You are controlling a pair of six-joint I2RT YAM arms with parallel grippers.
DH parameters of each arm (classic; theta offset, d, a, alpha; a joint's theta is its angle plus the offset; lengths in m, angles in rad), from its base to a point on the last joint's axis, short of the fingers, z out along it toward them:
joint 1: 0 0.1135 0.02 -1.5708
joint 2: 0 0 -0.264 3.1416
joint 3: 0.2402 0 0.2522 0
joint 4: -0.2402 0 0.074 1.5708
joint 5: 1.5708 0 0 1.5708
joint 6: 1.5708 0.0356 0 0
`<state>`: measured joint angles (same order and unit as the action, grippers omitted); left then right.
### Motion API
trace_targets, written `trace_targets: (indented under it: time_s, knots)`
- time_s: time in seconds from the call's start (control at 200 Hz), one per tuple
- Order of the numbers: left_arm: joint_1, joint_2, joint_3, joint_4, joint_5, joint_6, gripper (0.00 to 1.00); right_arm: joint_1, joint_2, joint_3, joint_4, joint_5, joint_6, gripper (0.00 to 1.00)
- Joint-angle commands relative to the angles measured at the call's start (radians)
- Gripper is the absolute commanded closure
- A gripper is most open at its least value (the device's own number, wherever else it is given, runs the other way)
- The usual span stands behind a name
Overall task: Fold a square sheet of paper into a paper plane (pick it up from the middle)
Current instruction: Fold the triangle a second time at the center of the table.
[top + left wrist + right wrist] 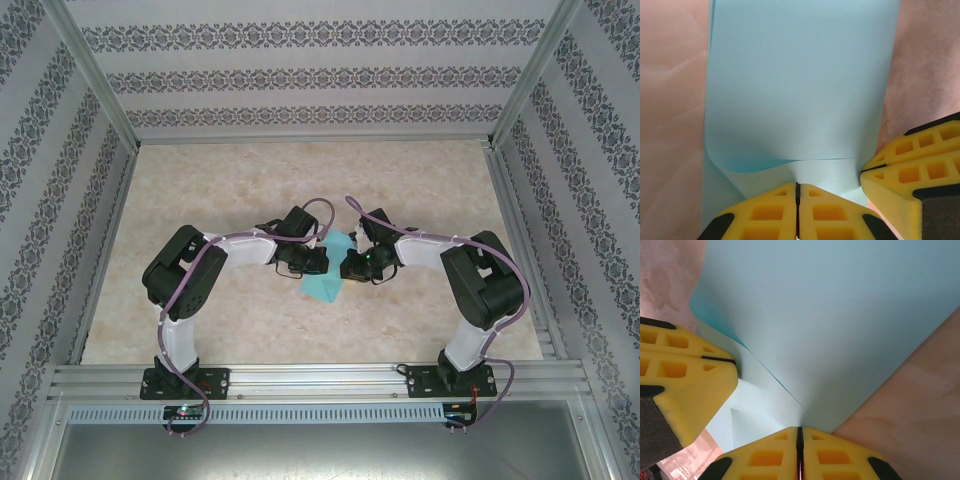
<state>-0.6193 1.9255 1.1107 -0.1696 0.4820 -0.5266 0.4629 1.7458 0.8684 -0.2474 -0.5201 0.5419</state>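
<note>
Beige marble tabletop [300, 180], patterned walls [300, 80]; left gripper [797, 192], right gripper [800, 434] clenched on square sheet of paper [325, 285].

The square sheet of paper [325, 272] is plain light cyan, lying near the middle of the counter [200, 190], turned cornerwise. It is partly folded, one layer lapping over another, its edge gently curled.

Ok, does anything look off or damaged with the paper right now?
Nothing damaged. The sheet of paper lies skewed on the table, one layer curling over loosely rather than creased flat; that looks like a fold in progress, with left tool and right tool both shut on it.
</note>
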Motion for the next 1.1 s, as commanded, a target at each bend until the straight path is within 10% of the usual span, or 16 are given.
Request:
trace_targets:
  time_s: [0.0,0.624,1.094]
  knots:
    - [0.015,0.041,0.007,-0.033,-0.017,0.019,0.91,0.010,-0.006,-0.001,-0.021,0.048,-0.009,0.87]
    - [0.015,0.074,0.000,-0.022,0.007,0.014,0.90,0.060,-0.240,-0.122,-0.005,0.014,0.119,0.70]
    - [0.016,0.068,-0.006,-0.017,0.014,0.013,0.89,0.067,-0.143,-0.139,0.194,-0.076,0.205,0.67]
